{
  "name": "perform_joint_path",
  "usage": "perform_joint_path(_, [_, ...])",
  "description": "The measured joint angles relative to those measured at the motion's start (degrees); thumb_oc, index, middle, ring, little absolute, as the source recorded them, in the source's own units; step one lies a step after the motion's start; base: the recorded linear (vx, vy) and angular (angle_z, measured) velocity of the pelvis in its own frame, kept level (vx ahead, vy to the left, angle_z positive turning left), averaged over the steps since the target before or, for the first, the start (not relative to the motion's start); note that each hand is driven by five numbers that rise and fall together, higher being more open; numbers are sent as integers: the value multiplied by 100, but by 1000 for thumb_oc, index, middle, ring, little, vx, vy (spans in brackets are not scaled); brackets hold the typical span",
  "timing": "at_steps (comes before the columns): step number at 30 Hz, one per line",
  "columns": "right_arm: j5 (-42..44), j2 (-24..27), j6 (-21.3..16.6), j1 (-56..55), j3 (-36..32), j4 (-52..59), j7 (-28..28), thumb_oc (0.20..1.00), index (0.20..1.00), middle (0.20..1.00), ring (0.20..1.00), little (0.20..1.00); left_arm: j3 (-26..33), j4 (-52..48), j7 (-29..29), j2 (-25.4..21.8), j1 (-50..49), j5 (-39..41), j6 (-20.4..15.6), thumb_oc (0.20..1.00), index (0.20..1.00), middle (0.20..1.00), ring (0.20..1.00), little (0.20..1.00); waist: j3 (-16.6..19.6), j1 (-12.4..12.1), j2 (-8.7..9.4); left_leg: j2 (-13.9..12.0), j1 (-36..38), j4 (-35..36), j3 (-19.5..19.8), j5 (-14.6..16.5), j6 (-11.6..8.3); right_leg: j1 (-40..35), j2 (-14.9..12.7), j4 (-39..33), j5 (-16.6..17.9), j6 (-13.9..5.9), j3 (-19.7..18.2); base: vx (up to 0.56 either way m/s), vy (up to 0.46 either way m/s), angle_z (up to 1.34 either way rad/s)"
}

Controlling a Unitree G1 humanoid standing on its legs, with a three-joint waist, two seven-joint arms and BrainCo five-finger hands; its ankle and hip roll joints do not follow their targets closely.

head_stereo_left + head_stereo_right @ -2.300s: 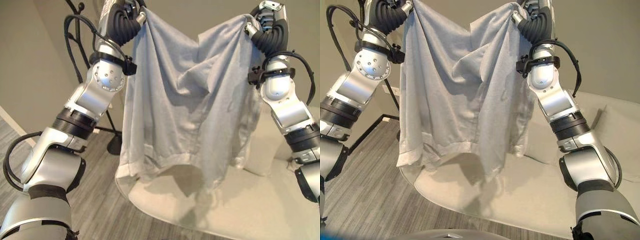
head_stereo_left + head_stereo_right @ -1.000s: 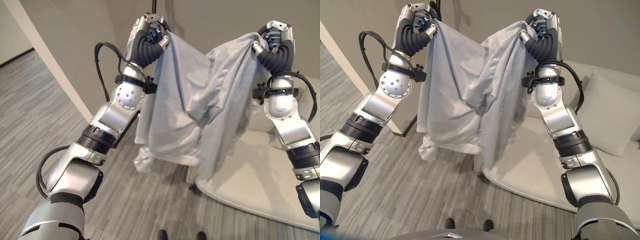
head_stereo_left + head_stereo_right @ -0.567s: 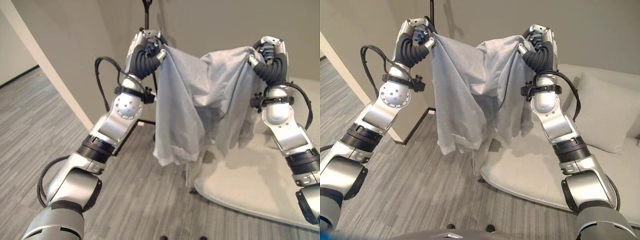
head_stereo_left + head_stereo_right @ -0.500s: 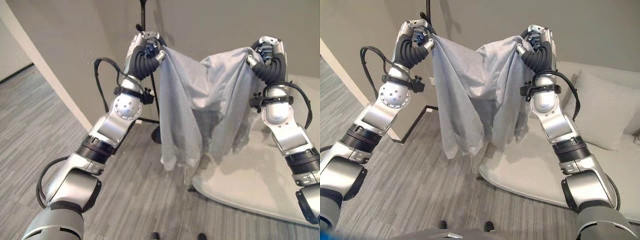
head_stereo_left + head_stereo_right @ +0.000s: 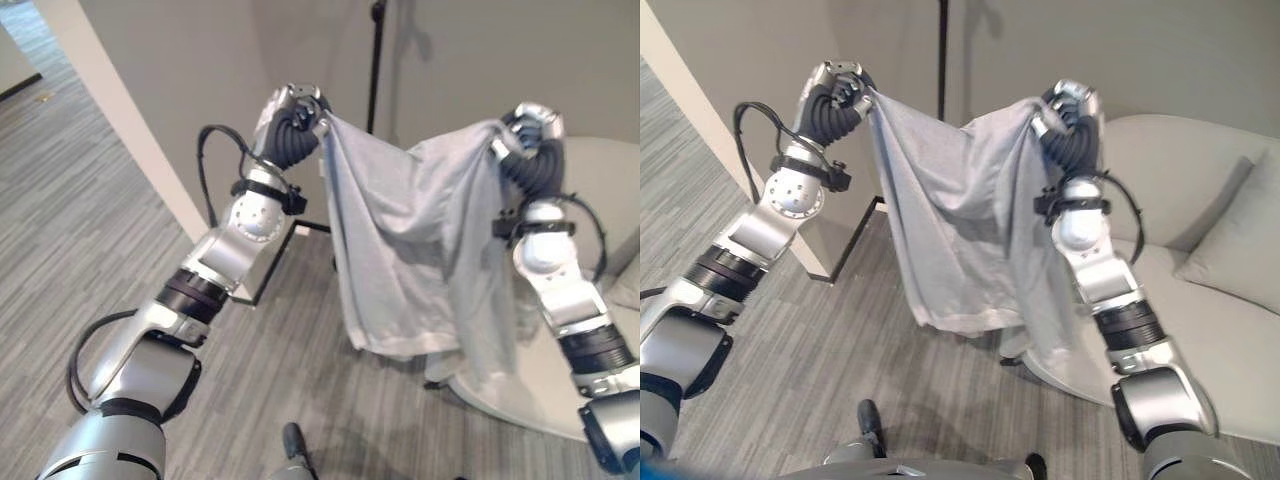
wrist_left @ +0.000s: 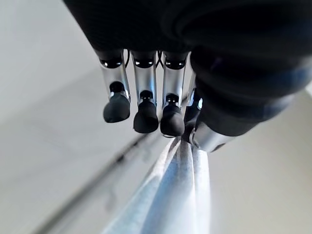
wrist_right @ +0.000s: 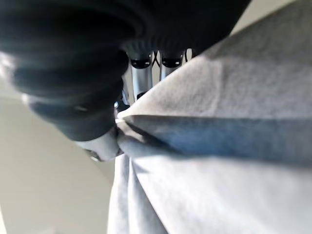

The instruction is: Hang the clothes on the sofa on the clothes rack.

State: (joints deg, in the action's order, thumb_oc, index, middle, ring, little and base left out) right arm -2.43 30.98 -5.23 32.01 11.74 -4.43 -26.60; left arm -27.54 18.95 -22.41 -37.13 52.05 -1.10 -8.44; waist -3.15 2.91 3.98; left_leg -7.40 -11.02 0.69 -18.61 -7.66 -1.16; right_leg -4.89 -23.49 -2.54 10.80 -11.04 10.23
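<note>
Up high, left hand (image 5: 297, 118) and right hand (image 5: 520, 135) both pinch grey shirt (image 5: 420, 250), spread between them. Robot turned from sofa (image 5: 1230, 330); shirt now hangs just before rack pole (image 5: 942, 55). Hanging comes next.

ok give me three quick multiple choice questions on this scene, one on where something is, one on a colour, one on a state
1. Where is the garment?
A. Held up in the air between both hands
B. Lying flat on the sofa
C. Folded on the floor

2. What colour is the garment?
A. Red
B. Light grey
C. Black

3. What is the left hand doing?
A. Hanging open and empty
B. Pinching a top corner of the garment
C. Gripping the rack pole

Answers:
1. A: the garment hangs spread between the left hand and the right hand, off the sofa.
2. B: the cloth is pale grey all over.
3. B: cloth is bunched at its fingers; the rack pole stands apart behind.
</note>
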Motion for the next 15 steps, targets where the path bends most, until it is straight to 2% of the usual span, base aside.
perform_joint_path(1, [-1,-44,11,7,-8,27,-4,200,200,200,200,200,-62,0,-2,-95,7,-3,2,200,200,200,200,200,39,-31,103,249,104,0,-110,136,24,111,-104,273,588,-67,153,407,539,-1])
perform_joint_path(2, [-6,14,39,14,-20,225,-28,200,200,200,200,200,-203,1,21,-126,55,-20,20,200,200,200,200,200,35,-74,-48,451,236,69,-114,277,195,431,-358,883,916,2,32,350,369,26])
perform_joint_path(3, [-8,74,40,21,-20,236,-53,200,200,200,200,200,-199,-11,20,44,67,-23,22,200,200,200,200,200,42,27,-85,658,428,255,-3,319,321,519,-534,1311,1065,101,-168,343,310,38])
perform_joint_path(4, [-9,131,43,5,-21,210,-49,200,200,200,200,200,-200,-19,23,220,66,-25,20,200,200,200,200,200,28,61,-116,769,616,419,68,348,415,719,-589,1740,912,-51,-480,266,187,56])
perform_joint_path(5, [-16,205,43,2,-23,171,-38,200,200,200,200,200,-197,-20,20,366,55,-26,22,200,200,200,200,200,18,94,-177,765,705,458,168,407,499,784,-341,1755,291,-357,-815,267,151,40])
perform_joint_path(6, [-49,253,42,24,-29,166,-38,200,200,200,200,200,-197,-30,22,384,58,-27,21,200,200,200,200,200,10,119,-204,762,757,458,211,485,580,913,-152,1633,-163,-389,-880,430,204,21])
perform_joint_path(7, [-125,252,26,73,-39,179,-37,200,200,200,200,200,-186,-33,22,297,57,-27,27,200,200,200,200,200,-5,123,-229,768,853,459,203,603,627,1199,26,1413,-426,-422,-678,423,169,-1])
perform_joint_path(8, [-149,274,15,69,-47,190,-36,200,200,200,200,200,-160,-30,18,344,33,-29,25,200,200,200,200,200,-28,125,-312,730,943,458,236,806,647,1503,276,1166,-550,-333,-459,470,152,-24])
perform_joint_path(10, [-180,299,-6,65,-65,223,-41,200,200,200,200,200,-86,17,24,397,18,-32,27,200,200,200,200,200,-180,196,-622,447,1129,459,226,935,594,1975,1002,419,-585,-159,-222,327,35,-15])
perform_joint_path(11, [-206,399,-6,62,-65,227,-38,200,200,200,200,200,-46,92,26,550,28,-32,26,200,200,200,200,200,-214,275,-679,400,1253,459,240,1035,590,2316,1341,49,-429,-50,-224,315,-3,29])
perform_joint_path(12, [-216,448,-9,55,-127,236,-40,200,200,200,200,200,-24,144,34,652,22,-40,26,200,200,200,200,200,-236,426,-637,476,1428,460,372,1069,498,2540,1468,-229,-215,5,-266,439,-95,84])
perform_joint_path(13, [-221,457,-23,56,-397,243,-80,200,200,200,200,200,-1,154,42,773,-6,-181,21,200,200,200,200,200,-240,612,-516,689,1838,462,547,1311,235,2827,1453,-323,-90,55,-379,509,-243,127])
perform_joint_path(14, [-222,460,-40,57,-581,205,-125,200,200,200,200,200,114,96,78,867,-55,-230,15,200,200,200,200,200,-217,611,-499,750,2209,486,766,1625,58,2953,1395,83,-299,15,-394,531,-312,123])
perform_joint_path(15, [-222,460,-46,37,-630,168,-143,200,200,200,200,200,203,46,87,871,-62,-238,13,200,200,200,200,200,-166,606,-448,746,2374,491,898,1775,-123,2956,1349,422,-584,0,-253,428,-296,76])
